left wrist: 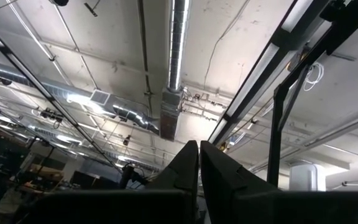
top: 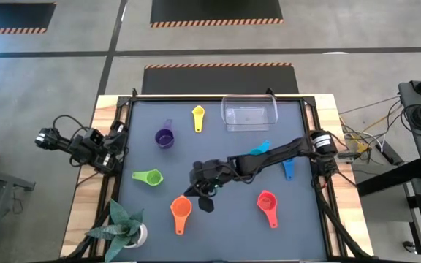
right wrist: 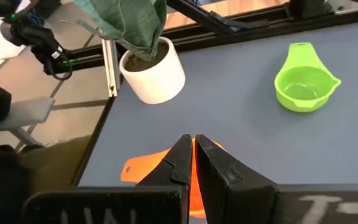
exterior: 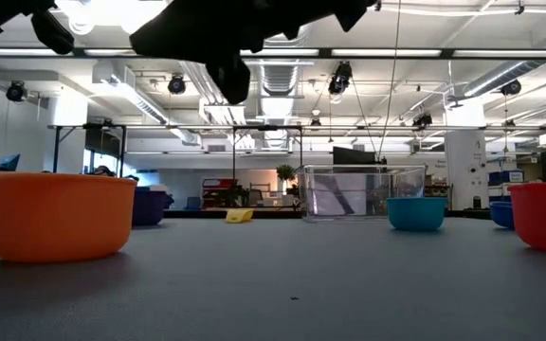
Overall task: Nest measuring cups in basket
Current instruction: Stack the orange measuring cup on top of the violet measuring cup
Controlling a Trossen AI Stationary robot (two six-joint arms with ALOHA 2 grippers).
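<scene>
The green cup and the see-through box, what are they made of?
The green cup looks like smooth, slightly shiny plastic: one solid bright colour, with soft light spots inside the bowl. The see-through box is probably clear hard plastic: the room behind shows straight through its walls, and its edges catch the light. Glass can't be ruled out.

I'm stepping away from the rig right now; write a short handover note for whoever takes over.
Right gripper: shut, empty, above the table centre near the orange cup.
Left gripper: shut, parked at the table's left edge.
Basket: at the far edge, empty.
Cups loose on the mat: yellow, purple, green, orange, red, cyan, blue.
Done: nothing.
Left: nest every cup in the basket.
</scene>
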